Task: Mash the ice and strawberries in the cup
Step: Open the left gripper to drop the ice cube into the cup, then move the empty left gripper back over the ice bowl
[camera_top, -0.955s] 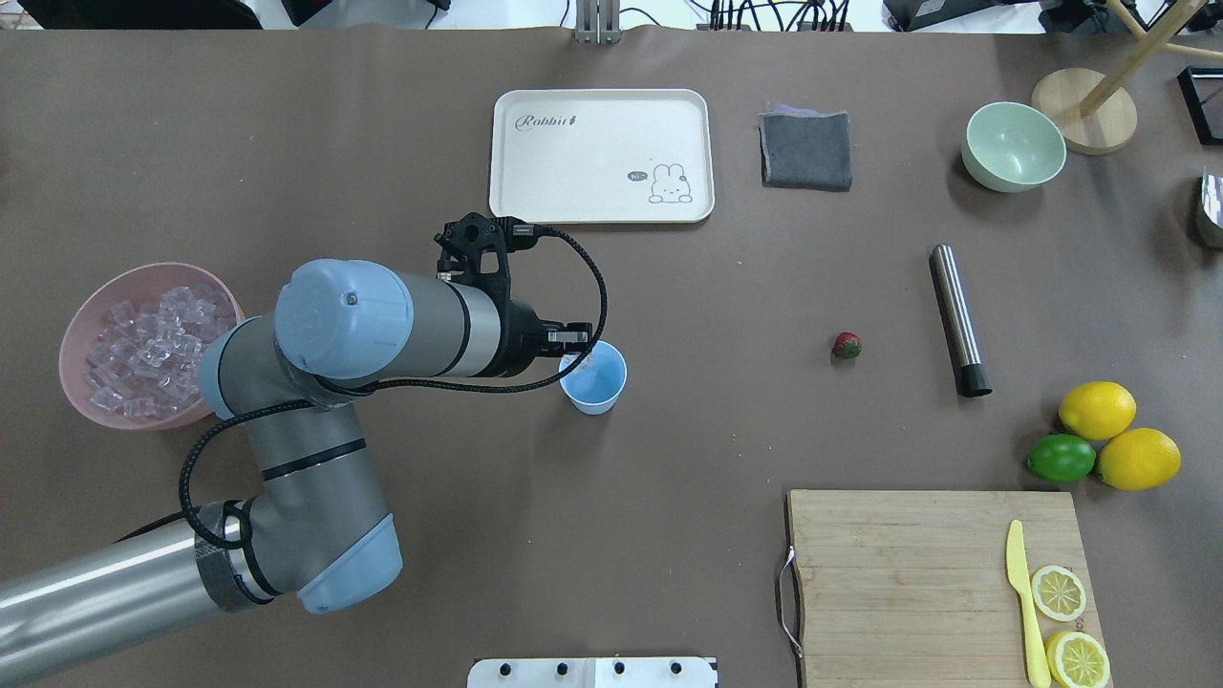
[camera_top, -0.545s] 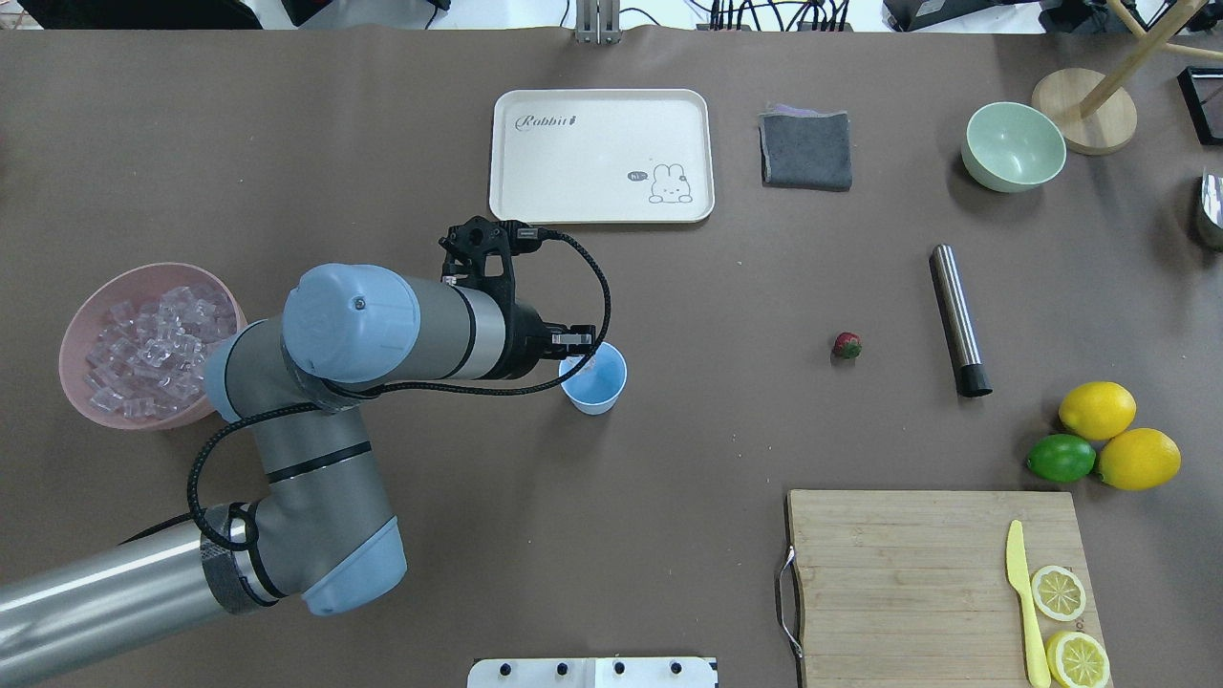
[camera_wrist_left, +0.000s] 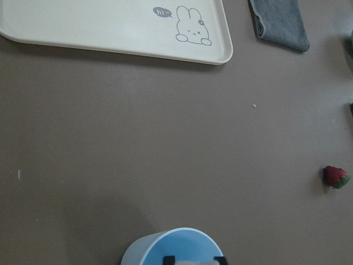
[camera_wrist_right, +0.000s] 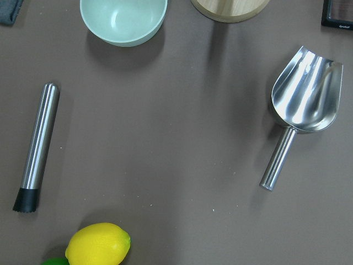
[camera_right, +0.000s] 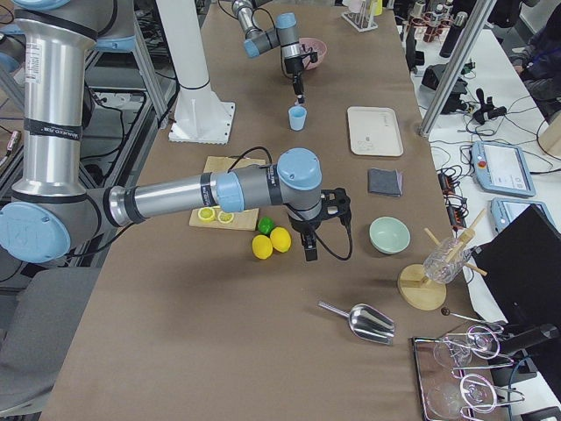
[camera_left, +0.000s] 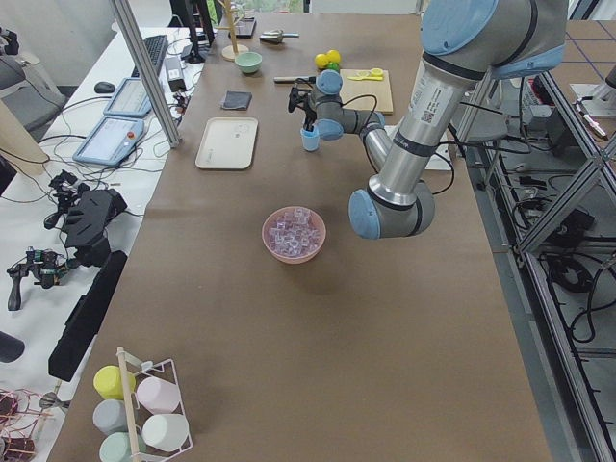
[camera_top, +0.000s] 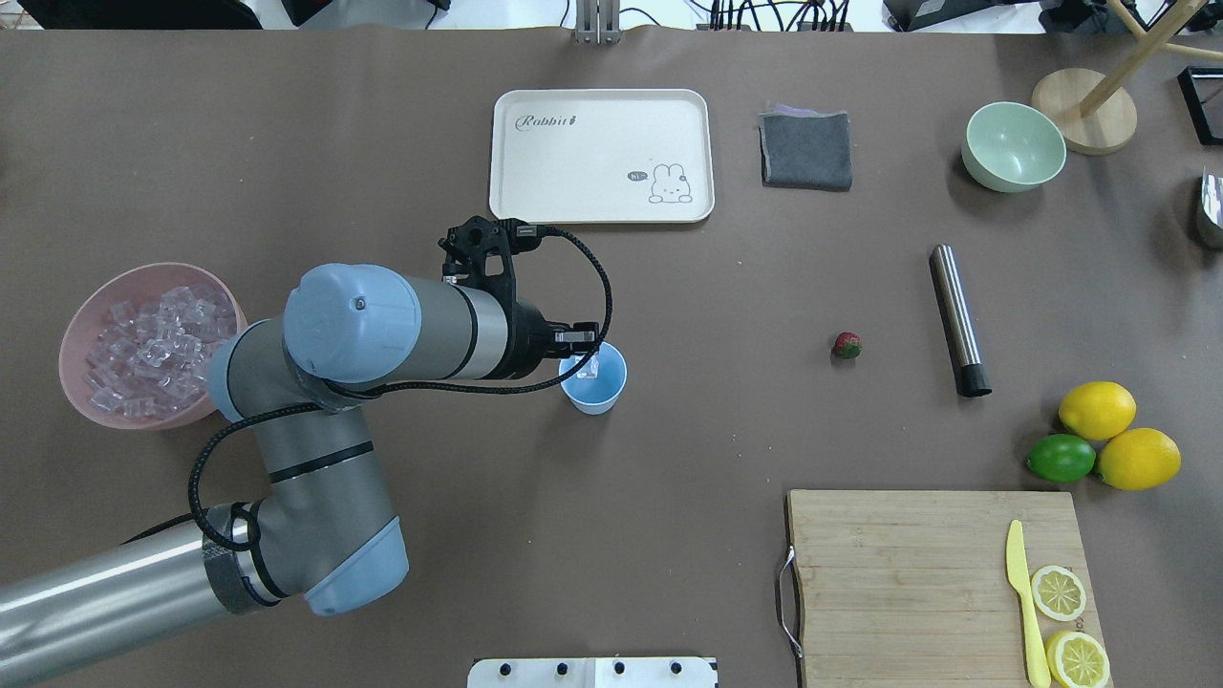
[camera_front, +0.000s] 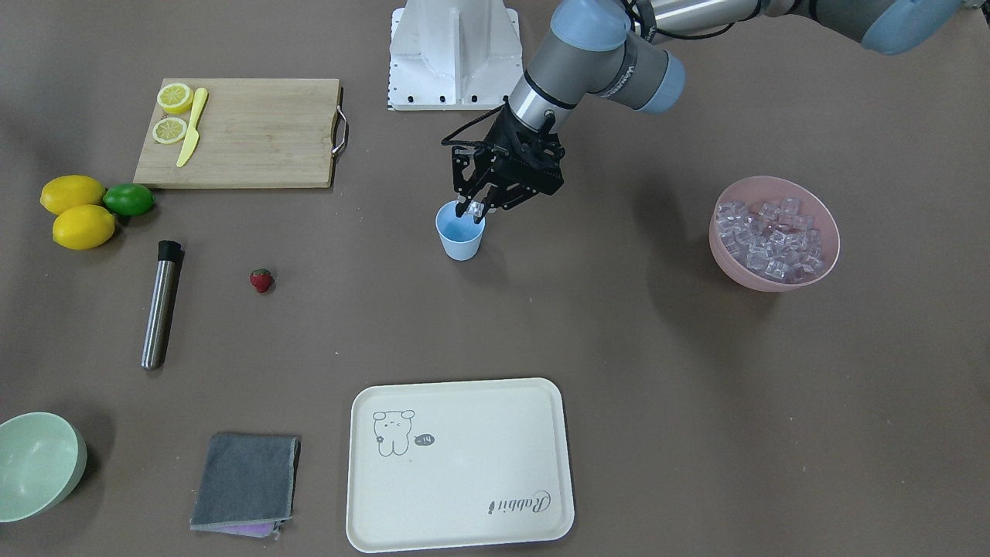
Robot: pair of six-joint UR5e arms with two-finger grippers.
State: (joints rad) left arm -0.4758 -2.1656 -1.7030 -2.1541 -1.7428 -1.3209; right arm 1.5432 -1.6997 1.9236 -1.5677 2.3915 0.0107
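The light blue cup (camera_front: pixel 460 240) (camera_top: pixel 596 392) stands upright mid-table. My left gripper (camera_front: pixel 473 209) (camera_top: pixel 585 358) hangs just over its mouth, shut on one clear ice cube (camera_front: pixel 476 210). In the left wrist view the cube shows between the fingertips (camera_wrist_left: pixel 171 259) at the cup's rim (camera_wrist_left: pixel 165 243). More ice (camera_front: pixel 769 236) (camera_top: pixel 148 349) fills the pink bowl (camera_top: pixel 153 268). The strawberry (camera_front: pixel 261 280) (camera_top: pixel 847 345) (camera_wrist_left: pixel 335 177) lies alone on the table. My right gripper (camera_right: pixel 309 253) hovers beside the lemons; I cannot tell whether it is open or shut.
A steel muddler (camera_top: pixel 955 315) (camera_wrist_right: pixel 37 143) lies past the strawberry. Around it are a pale green bowl (camera_top: pixel 1013 145), lemons and a lime (camera_top: pixel 1061 459), a cutting board (camera_top: pixel 917 573) with knife and lemon slices, a cream tray (camera_top: pixel 602 124), a grey cloth (camera_top: pixel 807 151) and a metal scoop (camera_wrist_right: pixel 300 105).
My left gripper has shifted slightly right, carrying the ice cube further over the cup's mouth. Nothing else has moved.
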